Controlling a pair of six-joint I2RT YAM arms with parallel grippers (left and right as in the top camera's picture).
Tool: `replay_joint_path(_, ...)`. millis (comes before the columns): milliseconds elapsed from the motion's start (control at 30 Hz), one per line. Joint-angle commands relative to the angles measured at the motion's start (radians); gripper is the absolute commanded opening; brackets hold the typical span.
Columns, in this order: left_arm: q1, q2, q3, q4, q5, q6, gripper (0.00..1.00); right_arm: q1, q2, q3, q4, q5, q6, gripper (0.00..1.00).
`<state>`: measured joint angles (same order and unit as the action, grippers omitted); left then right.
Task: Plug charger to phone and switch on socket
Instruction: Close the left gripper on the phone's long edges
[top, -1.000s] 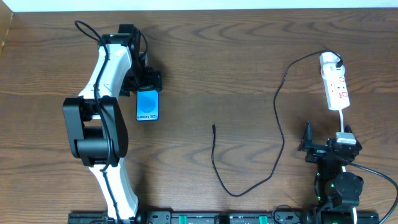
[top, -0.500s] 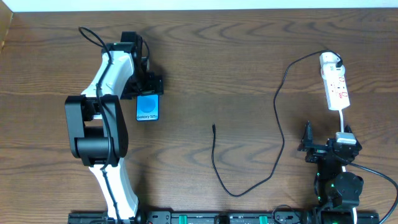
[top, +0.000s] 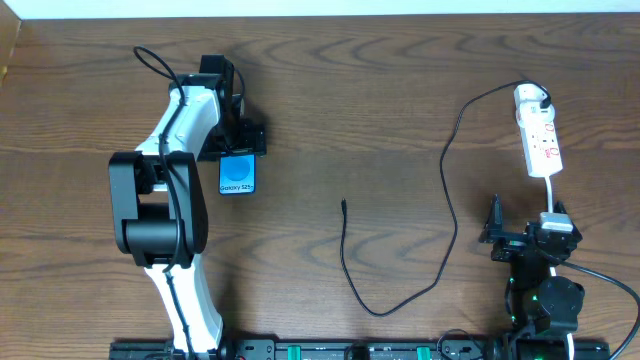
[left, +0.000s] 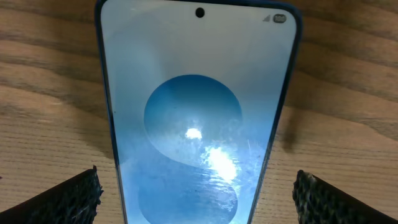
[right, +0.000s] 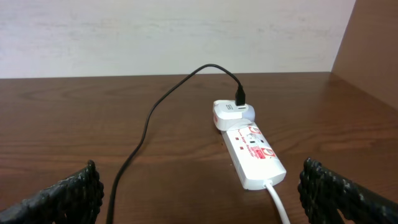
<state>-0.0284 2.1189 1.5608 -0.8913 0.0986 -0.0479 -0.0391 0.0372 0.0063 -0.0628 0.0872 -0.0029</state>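
Note:
The phone (top: 237, 176) lies flat at the left, its blue screen up. My left gripper (top: 241, 146) is open over its far end. In the left wrist view the phone (left: 199, 93) lies between my open fingers (left: 199, 199), with a gap on both sides. The charger cable (top: 447, 210) curves across the table, and its free tip (top: 343, 205) lies apart from the phone. Its other end is at a white plug (top: 530, 97) in the socket (top: 543, 145) at the far right. My right gripper (top: 528, 240) is open and empty, near of the socket (right: 255, 152).
The socket's white cord (right: 277, 202) runs toward my right gripper (right: 199, 199). The charger cable (right: 143, 137) passes left of the socket. A pale wall (right: 174, 31) stands behind the table's far edge. A black rail (top: 330, 350) lines the near edge.
My left arm has shifted slightly to the right over the phone's far end. The phone, cable, socket and right arm have not visibly moved.

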Motion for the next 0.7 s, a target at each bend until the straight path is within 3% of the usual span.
replay_joint_path(0, -0.004, 0.025, -0.004, -0.004, -0.014, 0.013, 0.98, -0.003, -0.003, -0.001, -0.002, 0.011, 0.017, 0.99)
replay_joint_path(667, -0.004, 0.047, -0.009, -0.016, -0.031, 0.013, 0.98, -0.003, -0.003, -0.001, -0.002, 0.011, 0.017, 0.99)
